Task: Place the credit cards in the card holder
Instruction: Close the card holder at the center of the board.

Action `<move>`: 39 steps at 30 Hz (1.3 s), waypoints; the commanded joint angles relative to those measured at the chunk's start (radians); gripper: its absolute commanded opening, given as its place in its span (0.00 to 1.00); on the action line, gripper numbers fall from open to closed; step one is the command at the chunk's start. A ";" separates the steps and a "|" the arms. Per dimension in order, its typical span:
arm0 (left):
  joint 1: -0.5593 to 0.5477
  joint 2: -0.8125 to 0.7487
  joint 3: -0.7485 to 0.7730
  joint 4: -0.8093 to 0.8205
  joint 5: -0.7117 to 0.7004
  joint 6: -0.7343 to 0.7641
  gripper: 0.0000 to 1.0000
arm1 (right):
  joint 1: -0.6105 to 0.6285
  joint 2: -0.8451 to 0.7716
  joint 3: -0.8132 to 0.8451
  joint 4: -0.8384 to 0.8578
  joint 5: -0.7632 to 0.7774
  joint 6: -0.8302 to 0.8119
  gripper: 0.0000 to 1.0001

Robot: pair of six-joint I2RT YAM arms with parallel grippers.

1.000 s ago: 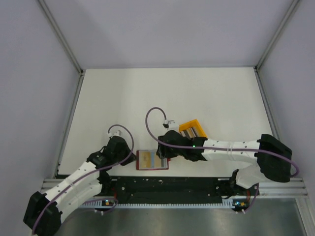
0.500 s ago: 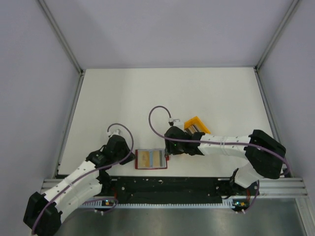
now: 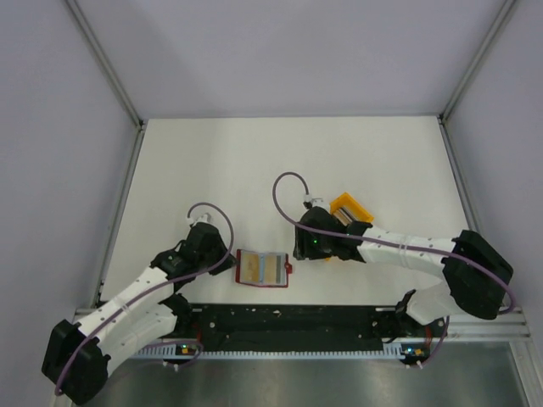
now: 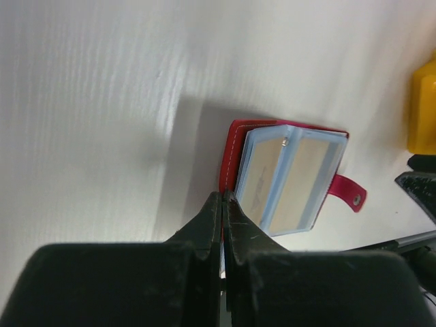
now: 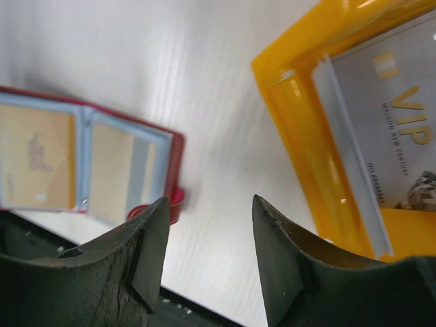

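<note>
The dark red card holder (image 3: 263, 269) lies open near the table's front edge. Its clear sleeves (image 4: 293, 177) show tan cards. My left gripper (image 3: 229, 263) is shut on the left edge of its red cover (image 4: 230, 153). The snap tab (image 4: 347, 193) points to the right. Grey credit cards (image 5: 388, 136), the top one printed "VIP", rest in a yellow bin (image 3: 350, 210). Between the holder (image 5: 88, 170) and the bin (image 5: 306, 136) my right gripper (image 5: 208, 201) hangs open, with only bare table between its fingers.
The black rail (image 3: 288, 320) of the arm bases runs just in front of the holder. Grey walls and metal frame posts (image 3: 119, 212) bound the white table at the left, back and right.
My right gripper has drawn back from over the holder, up and to the right, beside the yellow bin. The holder is in about the same place, and my left gripper has risen slightly.
</note>
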 commanded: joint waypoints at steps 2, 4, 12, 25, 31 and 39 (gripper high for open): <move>0.001 0.002 0.059 0.047 0.034 -0.001 0.00 | 0.038 -0.090 0.025 0.055 -0.125 0.028 0.52; 0.001 0.000 0.061 0.044 0.039 -0.007 0.00 | 0.068 -0.061 0.057 0.052 -0.104 0.051 0.52; 0.001 -0.003 0.064 0.039 0.043 -0.001 0.00 | 0.162 0.093 0.183 -0.034 0.031 0.099 0.52; -0.001 -0.003 0.061 0.047 0.048 0.004 0.00 | 0.184 0.162 0.246 -0.160 0.122 0.072 0.33; 0.000 -0.003 0.061 0.047 0.048 0.007 0.00 | 0.188 0.148 0.245 -0.166 0.123 0.076 0.19; -0.001 -0.003 0.062 0.048 0.049 0.013 0.00 | 0.190 0.113 0.228 -0.164 0.126 0.082 0.05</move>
